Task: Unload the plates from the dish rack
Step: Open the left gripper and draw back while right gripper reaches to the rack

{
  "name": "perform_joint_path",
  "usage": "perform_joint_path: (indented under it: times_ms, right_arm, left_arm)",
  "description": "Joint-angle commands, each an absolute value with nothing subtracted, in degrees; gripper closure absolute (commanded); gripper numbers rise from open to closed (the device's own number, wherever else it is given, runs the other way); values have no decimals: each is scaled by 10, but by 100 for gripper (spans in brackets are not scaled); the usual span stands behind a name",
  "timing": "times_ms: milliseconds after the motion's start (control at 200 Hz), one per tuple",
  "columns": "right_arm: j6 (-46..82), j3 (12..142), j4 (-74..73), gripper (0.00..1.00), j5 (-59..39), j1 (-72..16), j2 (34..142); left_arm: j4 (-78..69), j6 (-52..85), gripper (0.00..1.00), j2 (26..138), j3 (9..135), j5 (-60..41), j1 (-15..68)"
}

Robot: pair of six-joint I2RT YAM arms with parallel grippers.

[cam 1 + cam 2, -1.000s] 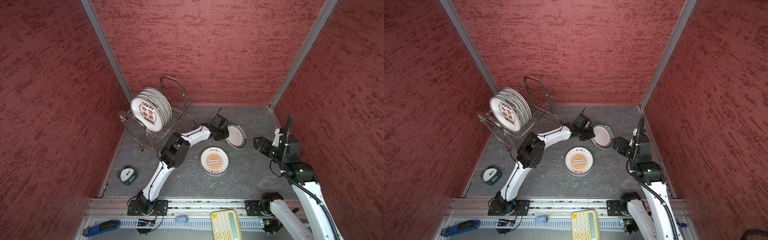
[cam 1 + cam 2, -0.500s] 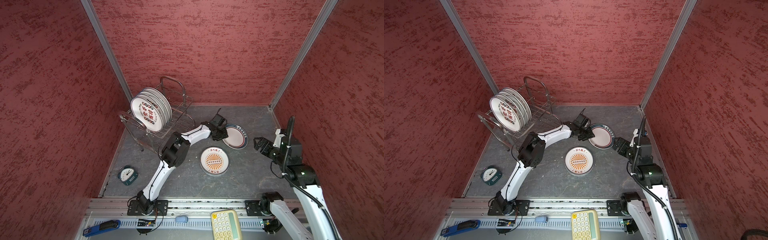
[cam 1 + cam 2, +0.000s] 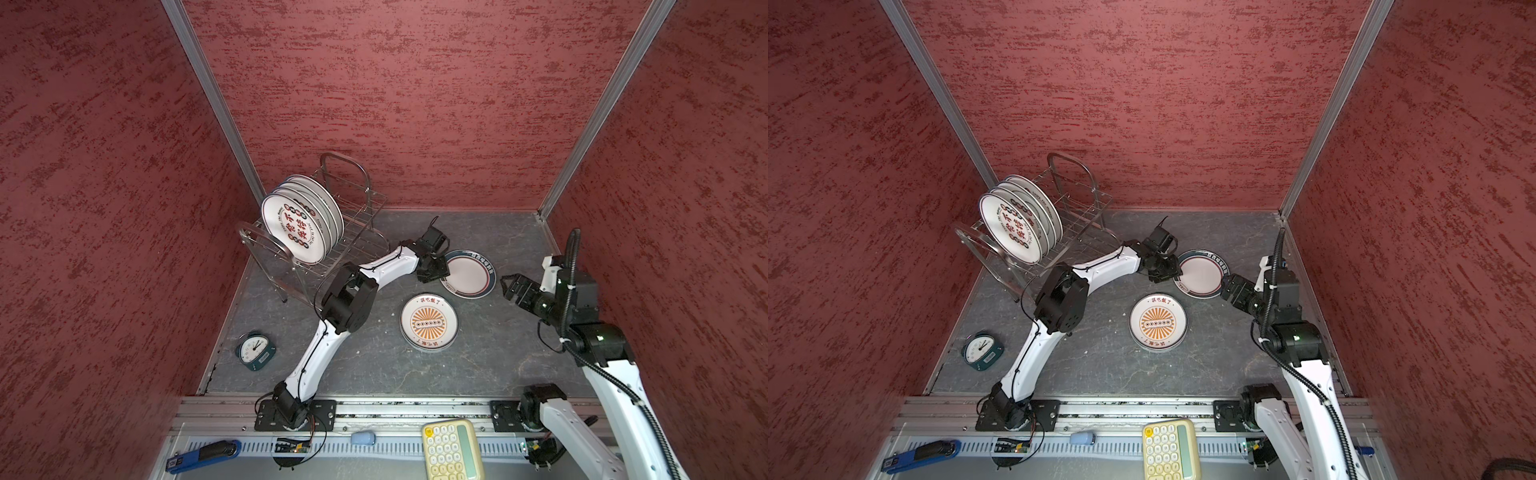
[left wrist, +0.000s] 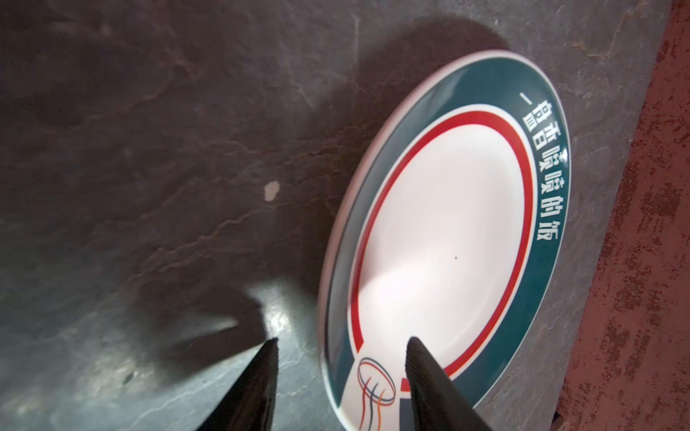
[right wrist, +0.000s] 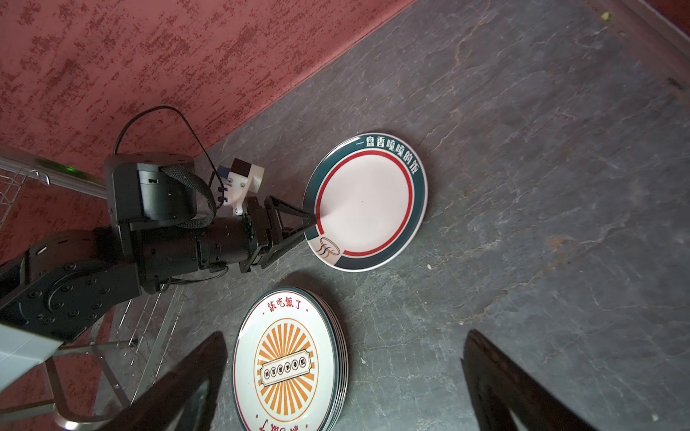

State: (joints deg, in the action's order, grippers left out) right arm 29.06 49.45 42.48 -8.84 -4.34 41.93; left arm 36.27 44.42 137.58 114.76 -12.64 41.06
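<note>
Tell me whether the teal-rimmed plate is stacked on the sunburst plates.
No, the teal-rimmed plate lies apart from the sunburst plates, with bare grey tabletop showing between them.

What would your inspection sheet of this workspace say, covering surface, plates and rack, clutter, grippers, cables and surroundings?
Surface: grey stone-look table.
Job's things: dish rack holds several upright plates; sunburst stack and teal-rimmed plate lie on table.
Clutter: alarm clock, calculator.
Grippers: left gripper open astride teal-rimmed plate's rim; right gripper open, empty.
Cables: black hose along right arm; thin cable at left wrist.
Surroundings: red walls.
</note>
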Motion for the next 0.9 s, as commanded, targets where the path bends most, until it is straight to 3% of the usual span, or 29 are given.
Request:
perform_joint_path:
  times_ms: [0,105,175,396,511,746,892]
  right_arm:
    - [278,512,387,1,-122,-41,416]
    - [277,518,370,1,-116,-41,430]
    - [277,531,361,1,-97,-41,444]
    - [257,641,303,1,-117,-41,510]
    - [236,738,307,1,-147,-42,584]
    - [173,993,398,1,-61,-115,748]
    - [137,1162,448,1,-7,-210,881]
  left_arm:
    - [389,417,41,1329,1138,-99,407]
    - [396,405,37,1286,1104,-73,405]
    - [400,398,26,1253,1076,-58,405]
    - [387,387,24,1137,973,-28,414]
    - [400,381,11,1083,934,3,427]
    - [434,377,0,967,852,37,443]
    - [449,386,1,893,795,61,451]
